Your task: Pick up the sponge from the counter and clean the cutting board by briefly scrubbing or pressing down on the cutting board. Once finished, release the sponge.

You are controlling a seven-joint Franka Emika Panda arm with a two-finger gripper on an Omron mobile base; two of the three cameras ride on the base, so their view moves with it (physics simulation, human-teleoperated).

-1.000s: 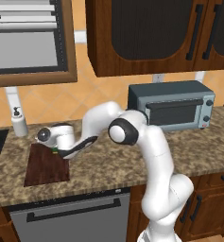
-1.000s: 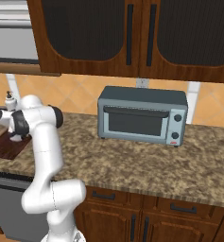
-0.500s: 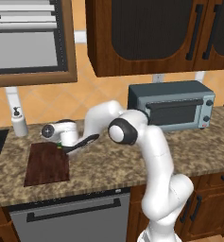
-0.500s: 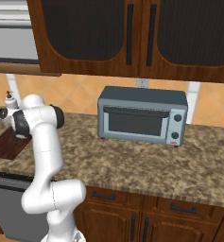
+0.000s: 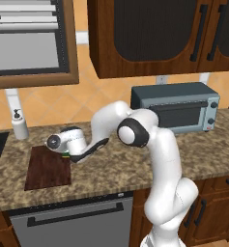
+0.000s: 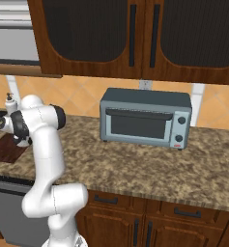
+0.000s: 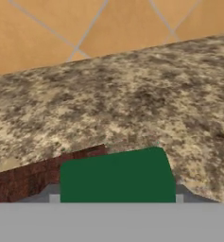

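The white arm with dark joints reaches left over the long speckled brown-and-tan granite counter (image 5: 135, 169), its hand low at the right edge of the flat dark reddish-brown wooden cutting board (image 5: 48, 168). In the left base view a sliver of green and yellow shows under the hand, which appears to be the small rectangular sponge with a dark green top over yellow (image 7: 117, 176), though it is tiny there. In the hand view the sponge's green face sits between the 2 fingers of the gripper (image 7: 116, 198), the jaws pinching it from either side; it lies over the board's corner, with granite beyond and orange wall tiles behind. A white soap bottle (image 5: 20, 125) stands on the counter by the wall left of the board. A grey-blue toaster oven (image 5: 174, 106) sits well apart to the right.
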